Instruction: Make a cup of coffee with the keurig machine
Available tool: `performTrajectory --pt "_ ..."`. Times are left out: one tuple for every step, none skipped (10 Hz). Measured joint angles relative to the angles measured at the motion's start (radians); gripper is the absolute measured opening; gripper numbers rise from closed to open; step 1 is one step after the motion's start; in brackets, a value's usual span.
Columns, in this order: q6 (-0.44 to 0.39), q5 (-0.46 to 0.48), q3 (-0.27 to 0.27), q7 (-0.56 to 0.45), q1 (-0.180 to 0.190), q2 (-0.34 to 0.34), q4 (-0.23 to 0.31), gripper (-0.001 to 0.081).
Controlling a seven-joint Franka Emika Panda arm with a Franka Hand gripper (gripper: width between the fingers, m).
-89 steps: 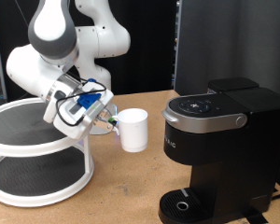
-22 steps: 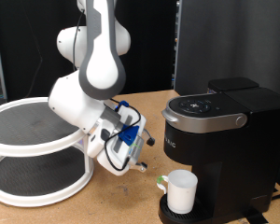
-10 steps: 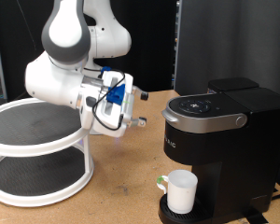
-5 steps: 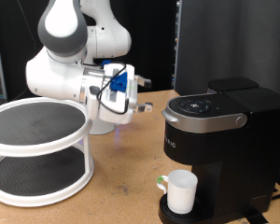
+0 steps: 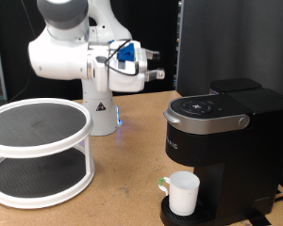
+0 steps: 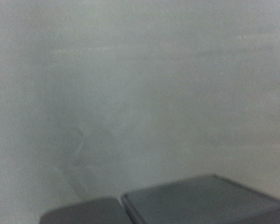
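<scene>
The cup [image 5: 184, 193] stands upright on the round drip tray [image 5: 179, 212] at the foot of the keurig machine [image 5: 224, 151], tucked under the brew head, with a hint of green showing at its side toward the exterior view's left. The machine sits on the wooden table [image 5: 123, 179] at the exterior view's right, its silver-rimmed lid [image 5: 208, 110] down and closed. There is pale lettering running down its front face, but it is too small for me to read. High above and to the exterior view's left of the machine, the gripper [image 5: 157, 73] hangs in the air, well apart from both cup and brewer, pointing toward the exterior view's right; nothing sits between its fingers, though how wide they are parted I cannot tell from here. A two-tier white round rack [image 5: 38, 151] stands on the table at the exterior view's left, beside the arm's white base [image 5: 102, 115]. The wrist view adds little: a blurred pale grey wall [image 6: 140, 84] fills it, with a dark flat-topped shape [image 6: 191, 207], out of focus, along one edge, and neither fingers nor cup appear there.
</scene>
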Motion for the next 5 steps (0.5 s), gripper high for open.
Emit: performTrajectory --pt "0.003 0.000 0.011 0.029 0.000 -0.034 0.004 0.0807" --pt "0.015 -0.006 0.026 0.052 0.000 -0.067 0.006 0.0807" --pt "0.029 -0.007 0.039 0.069 0.000 -0.098 0.006 0.0807" --pt "0.037 -0.007 0.049 0.101 0.000 -0.120 0.007 0.0807" --pt "0.042 -0.008 0.055 0.156 0.000 -0.137 0.007 0.0807"
